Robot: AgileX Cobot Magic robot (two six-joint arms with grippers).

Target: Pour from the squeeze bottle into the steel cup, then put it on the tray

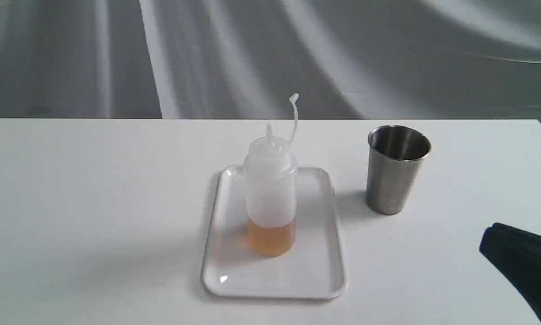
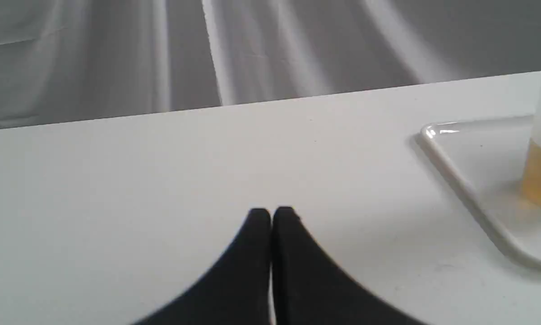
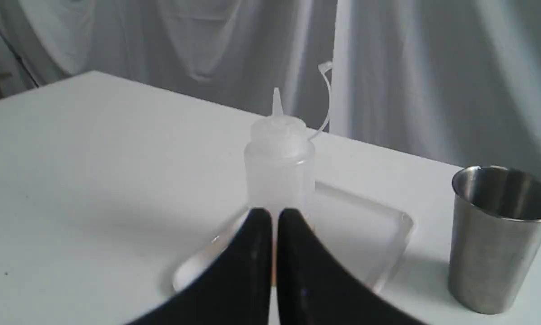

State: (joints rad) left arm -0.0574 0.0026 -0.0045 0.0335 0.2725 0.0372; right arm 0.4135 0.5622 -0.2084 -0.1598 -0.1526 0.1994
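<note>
Now the left gripper (image 2: pixel 271 212) and right gripper (image 3: pixel 275 212) each have jaws pressed together, empty. The bottle (image 1: pixel 270 194), whitish with amber liquid low inside and its nozzle uncapped, stands upright on the tray (image 1: pixel 317 271) mid-frame in the exterior view. The cup (image 1: pixel 396 176) stands right of the tray on the table (image 1: pixel 94 203), apart from it.

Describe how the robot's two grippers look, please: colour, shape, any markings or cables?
The left gripper and the right gripper look alike: each has two matte black fingers, broad at the base and curving to narrow rounded tips. No markings or cables show.
</note>
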